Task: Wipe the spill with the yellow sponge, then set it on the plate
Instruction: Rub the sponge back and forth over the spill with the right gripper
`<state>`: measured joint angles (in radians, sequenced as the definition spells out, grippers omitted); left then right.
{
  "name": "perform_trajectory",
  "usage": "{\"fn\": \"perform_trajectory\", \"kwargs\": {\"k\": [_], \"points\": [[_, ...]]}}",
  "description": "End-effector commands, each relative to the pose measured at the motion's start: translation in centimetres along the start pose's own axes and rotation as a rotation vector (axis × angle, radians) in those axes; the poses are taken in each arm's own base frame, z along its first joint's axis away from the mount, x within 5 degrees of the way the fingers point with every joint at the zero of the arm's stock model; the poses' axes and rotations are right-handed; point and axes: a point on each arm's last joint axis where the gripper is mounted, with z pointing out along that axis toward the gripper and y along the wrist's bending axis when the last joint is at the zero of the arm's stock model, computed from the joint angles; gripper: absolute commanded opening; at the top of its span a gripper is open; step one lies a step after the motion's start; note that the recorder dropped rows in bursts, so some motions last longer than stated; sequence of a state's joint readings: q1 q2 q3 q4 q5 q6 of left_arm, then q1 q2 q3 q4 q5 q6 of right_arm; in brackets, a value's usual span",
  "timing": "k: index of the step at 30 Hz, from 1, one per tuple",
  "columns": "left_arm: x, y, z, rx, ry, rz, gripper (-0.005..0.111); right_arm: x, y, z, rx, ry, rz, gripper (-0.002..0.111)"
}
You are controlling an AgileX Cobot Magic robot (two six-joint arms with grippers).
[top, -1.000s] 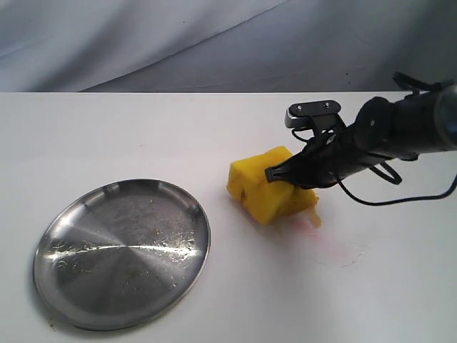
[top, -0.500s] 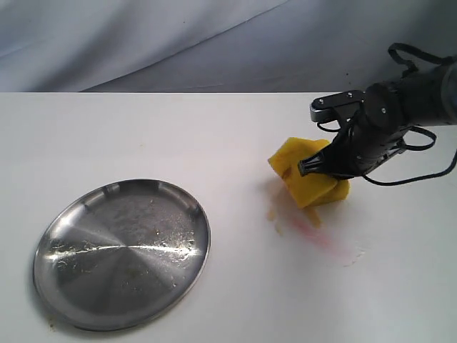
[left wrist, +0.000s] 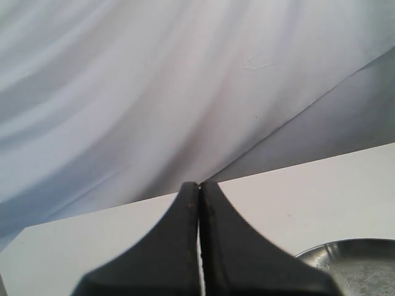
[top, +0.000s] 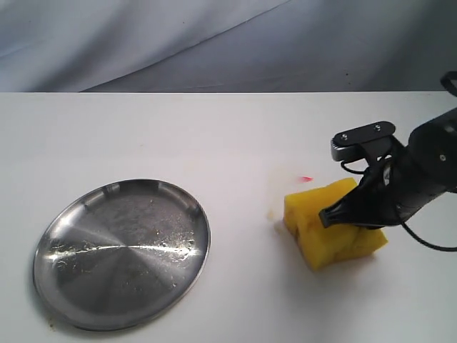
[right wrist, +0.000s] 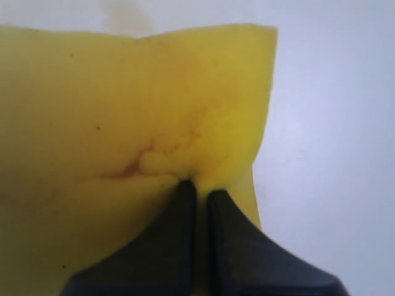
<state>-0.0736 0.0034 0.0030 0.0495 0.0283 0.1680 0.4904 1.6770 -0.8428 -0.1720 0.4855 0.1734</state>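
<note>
The right pincer (top: 330,214) is clamped on the bright yellow rectangular foam sponge (top: 341,246), pinching a crease into its top. The sponge rests on the white table (top: 214,128), well apart from the round shiny stainless-steel plate (top: 121,254). Of the pinkish-red spill, only a small red fleck (top: 305,179) and faint specks are visible, near the sponge edge that faces the plate. The left pincer (left wrist: 199,191) has its fingers pressed together on nothing.

Assessment: wiping is still under way. A pass over the residue is outstanding, then placement of the sponge on the plate, which does not yet carry it.
</note>
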Motion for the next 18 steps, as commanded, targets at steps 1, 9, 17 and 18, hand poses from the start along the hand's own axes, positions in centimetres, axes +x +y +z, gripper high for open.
{"fn": "perform_trajectory", "kwargs": {"k": [1,9,17,18], "points": [[-0.2,0.1,0.0,-0.006,-0.010,-0.016,0.000,0.5,3.2,-0.6,-0.039,-0.013,-0.088,0.000],[-0.2,0.1,0.0,-0.006,-0.010,-0.016,0.000,-4.3,5.7,3.3,0.027,0.030,-0.161,0.000],[-0.2,0.1,0.0,-0.006,-0.010,-0.016,0.000,-11.8,3.5,4.7,0.224,0.007,-0.172,0.000],[-0.2,0.1,0.0,-0.006,-0.010,-0.016,0.000,-12.2,2.6,4.6,0.246,0.024,-0.160,0.000]]}}
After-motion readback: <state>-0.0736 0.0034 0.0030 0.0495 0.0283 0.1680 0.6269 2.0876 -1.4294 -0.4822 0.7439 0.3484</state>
